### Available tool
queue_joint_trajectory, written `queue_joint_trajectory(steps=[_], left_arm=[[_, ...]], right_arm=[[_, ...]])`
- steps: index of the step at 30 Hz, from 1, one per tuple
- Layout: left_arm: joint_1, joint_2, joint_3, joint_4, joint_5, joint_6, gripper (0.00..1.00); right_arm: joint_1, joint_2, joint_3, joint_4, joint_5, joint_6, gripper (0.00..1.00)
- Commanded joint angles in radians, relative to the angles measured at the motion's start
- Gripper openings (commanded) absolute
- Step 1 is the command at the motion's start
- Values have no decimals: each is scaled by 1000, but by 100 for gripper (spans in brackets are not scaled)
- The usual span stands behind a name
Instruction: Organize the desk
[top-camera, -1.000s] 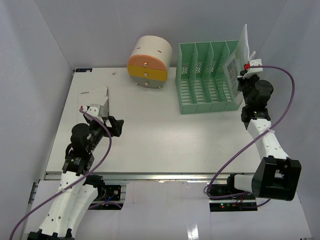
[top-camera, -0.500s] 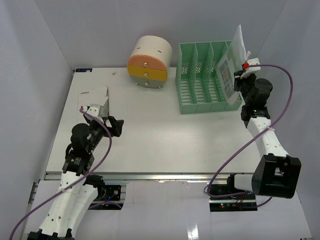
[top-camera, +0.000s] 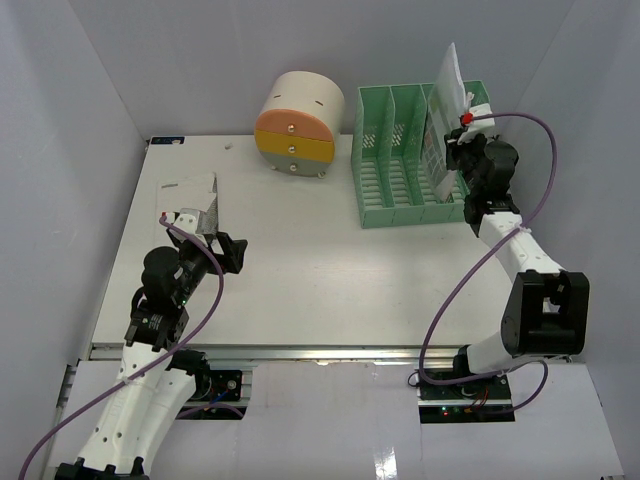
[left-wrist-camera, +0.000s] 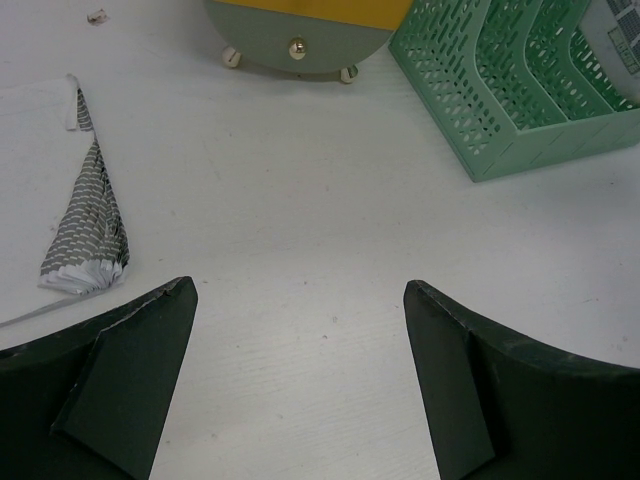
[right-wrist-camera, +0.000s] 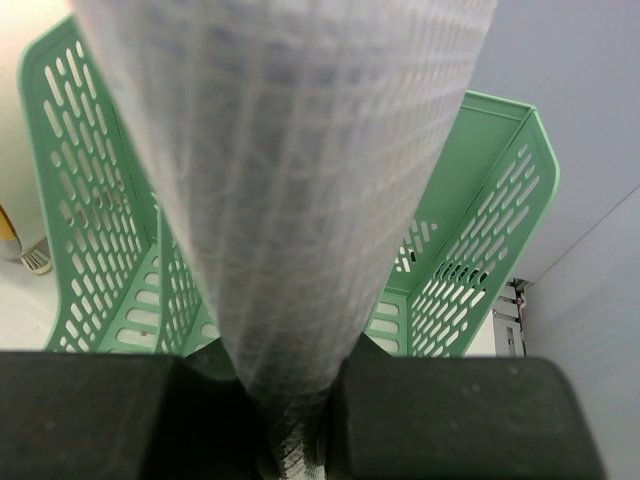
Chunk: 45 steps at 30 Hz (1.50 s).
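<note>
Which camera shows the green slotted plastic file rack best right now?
Top external: the green slotted plastic file rack shows whole, with all four slots. Left wrist catches only its near end, cropped at upper right. Right wrist sees slotted walls, mostly blocked by the white mesh pouch.

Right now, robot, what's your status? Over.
Left gripper open, empty. Right gripper shut on mesh pouch, at green rack. Booklet loose on desk, left side.

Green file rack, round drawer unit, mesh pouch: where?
green file rack (top-camera: 372, 190), top external view, left compartment floor
round drawer unit (top-camera: 305, 95), top external view, cream top
mesh pouch (right-wrist-camera: 290, 200), right wrist view, its middle
</note>
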Motion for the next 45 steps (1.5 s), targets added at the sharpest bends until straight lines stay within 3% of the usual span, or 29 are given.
queue_joint_trajectory(steps=[1, 8, 11, 17, 23, 24, 25, 29, 33, 34, 40, 42, 45], left_arm=[[3, 3, -3, 13, -9, 12, 96], [3, 11, -5, 13, -8, 13, 96], [3, 22, -5, 13, -4, 13, 96], [3, 68, 1, 10, 2, 12, 96], [3, 130, 7, 10, -7, 4, 98], [3, 148, 14, 6, -18, 4, 98], [3, 169, 26, -1, -35, 3, 98], [6, 300, 82, -14, -118, -5, 98], [18, 475, 157, -18, -235, -11, 98], [22, 529, 180, -13, -266, -10, 97], [90, 896, 359, 4, -410, 40, 89], [110, 1015, 442, 6, -444, 49, 83], [115, 1158, 554, 10, -481, 70, 71]], right_arm=[[3, 5, 40, 154, 9, -25, 8], [3, 12, 1, 155, -5, -52, 8], [3, 1, -45, 153, -15, -66, 15], [2, -11, -89, 134, -18, -64, 47], [1, -90, -96, 91, 19, -30, 97], [-1, -111, -93, 76, 34, -25, 97], [-6, -141, -88, 56, 53, -14, 90], [-30, -245, -100, -26, 29, 9, 90], [-34, -362, -130, -191, -90, 2, 90], [-34, -387, -144, -239, -144, -6, 90], [-61, -466, -276, -368, -809, -59, 90], [-61, -478, -325, -348, -925, -29, 90], [-61, -502, -349, -365, -946, -27, 90]])
